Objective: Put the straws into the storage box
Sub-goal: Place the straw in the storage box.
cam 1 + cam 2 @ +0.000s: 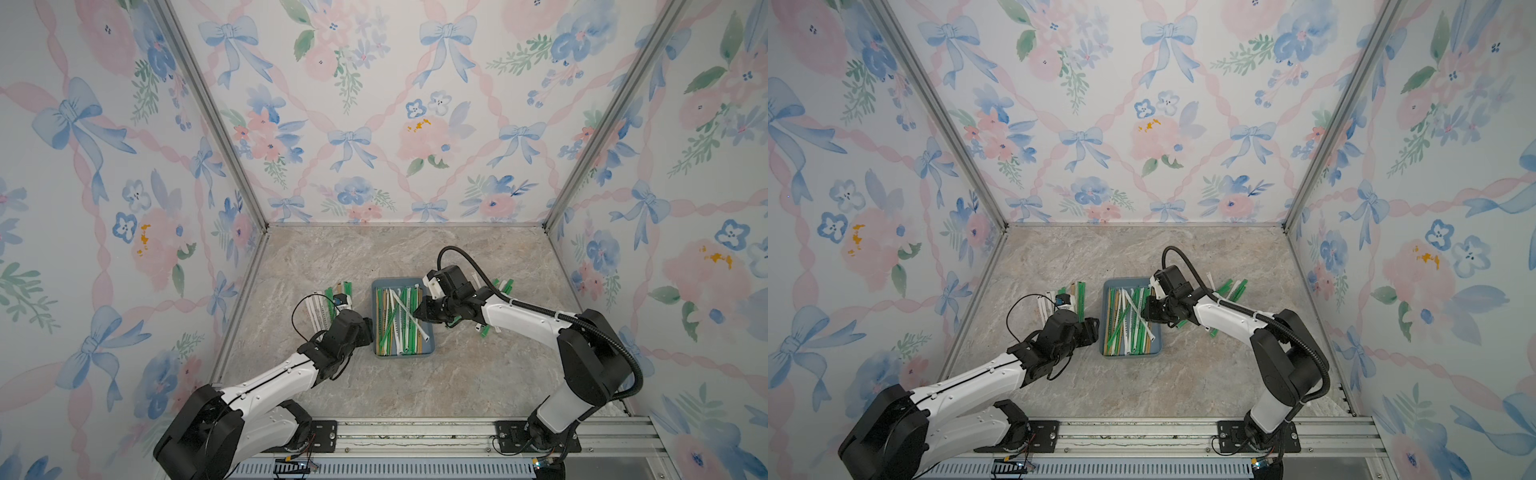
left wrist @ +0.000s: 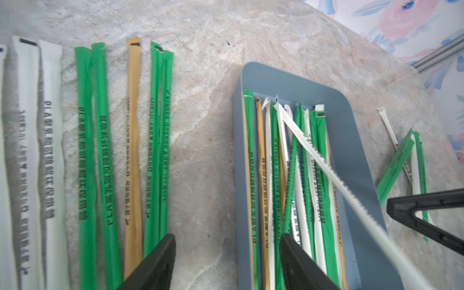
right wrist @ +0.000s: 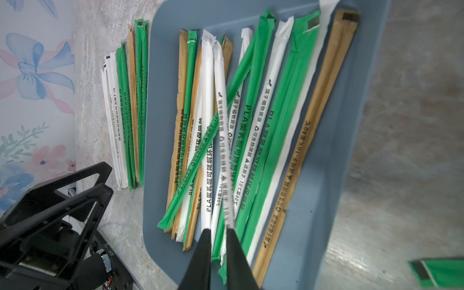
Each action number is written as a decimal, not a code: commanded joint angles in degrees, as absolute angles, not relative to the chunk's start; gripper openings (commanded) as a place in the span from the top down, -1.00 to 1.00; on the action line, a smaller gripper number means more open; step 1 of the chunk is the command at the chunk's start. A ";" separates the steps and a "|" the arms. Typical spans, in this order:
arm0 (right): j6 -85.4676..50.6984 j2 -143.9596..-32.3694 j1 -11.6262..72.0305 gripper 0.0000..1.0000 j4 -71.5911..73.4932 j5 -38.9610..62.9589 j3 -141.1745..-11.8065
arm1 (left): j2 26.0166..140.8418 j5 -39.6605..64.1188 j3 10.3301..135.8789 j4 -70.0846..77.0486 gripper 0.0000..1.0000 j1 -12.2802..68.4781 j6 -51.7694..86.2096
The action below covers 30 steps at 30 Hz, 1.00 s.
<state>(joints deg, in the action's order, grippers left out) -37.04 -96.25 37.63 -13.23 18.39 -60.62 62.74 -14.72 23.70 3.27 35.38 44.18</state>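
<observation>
White straw (image 3: 222, 130) pinched in right gripper (image 3: 218, 228) slants over storage box (image 3: 339, 163), other straws (image 2: 85, 150) inside or loose on tabletop (image 2: 200, 125); dropped skewed, its end cd poke out; left gripper (image 2: 227, 236) gapes empty.

**A robot test booth dressed up like a pretty room**

This is a small robot lab booth, not a real home. Three walls (image 1: 374, 83) wear paper with blue bows and pink flowers, but bare metal posts (image 1: 218, 124) hold the far corners. The table top (image 1: 332, 257) looks like stone. Along the near edge runs a metal rail (image 1: 415, 434), with two robot arms bolted on: the left arm (image 1: 266, 382) and the right arm (image 1: 528, 320).
</observation>
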 commanded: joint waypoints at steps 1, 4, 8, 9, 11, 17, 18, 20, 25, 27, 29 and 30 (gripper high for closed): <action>-37.50 -98.13 39.06 0.72 -15.55 15.68 -61.84 | 61.62 -14.15 22.22 2.83 -0.35 33.58 45.61; -37.40 -98.77 39.76 0.74 -16.11 13.91 -62.04 | 61.22 -13.64 21.63 2.59 -0.35 32.80 45.80; -36.91 -98.73 39.81 0.69 -16.67 12.63 -62.14 | 60.65 -14.62 21.93 1.24 -0.35 32.34 45.45; -36.58 -98.37 39.81 0.65 -16.78 12.11 -62.07 | 60.56 -15.41 22.26 0.50 -0.35 32.31 45.23; -36.29 -97.38 39.81 0.50 -17.18 11.00 -62.03 | 60.31 -17.15 22.74 -1.01 -0.35 32.06 44.76; -30.47 -92.65 39.79 0.16 -18.65 5.49 -60.89 | 61.57 -18.94 23.73 -4.72 -0.27 29.59 44.40; -29.86 -91.72 39.74 0.11 -18.87 4.12 -60.44 | 61.93 -18.95 23.74 -5.06 -0.24 28.87 44.45; -28.87 -89.97 39.75 0.01 -19.45 1.22 -59.37 | 62.54 -18.33 23.73 -5.27 -0.19 27.42 44.35; -26.41 -85.48 39.66 -0.23 -19.91 -4.07 -55.98 | 64.41 -16.72 24.48 -5.09 -0.05 26.00 43.71; -25.90 -84.28 39.63 -0.29 -19.96 -5.58 -55.02 | 65.75 -15.42 25.53 -5.09 -0.03 25.96 42.72; -25.50 -83.27 39.64 -0.31 -19.76 -6.24 -54.18 | 67.10 -14.02 26.60 -4.99 0.01 26.08 41.73; -25.32 -82.85 39.55 -0.32 -19.62 -6.62 -53.82 | 67.77 -13.96 27.14 -5.04 0.03 26.10 41.42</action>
<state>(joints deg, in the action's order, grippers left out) -27.14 -84.44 39.22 -18.00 -3.07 -55.37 66.54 -15.64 24.91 -4.38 26.22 43.66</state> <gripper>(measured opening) 0.655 0.489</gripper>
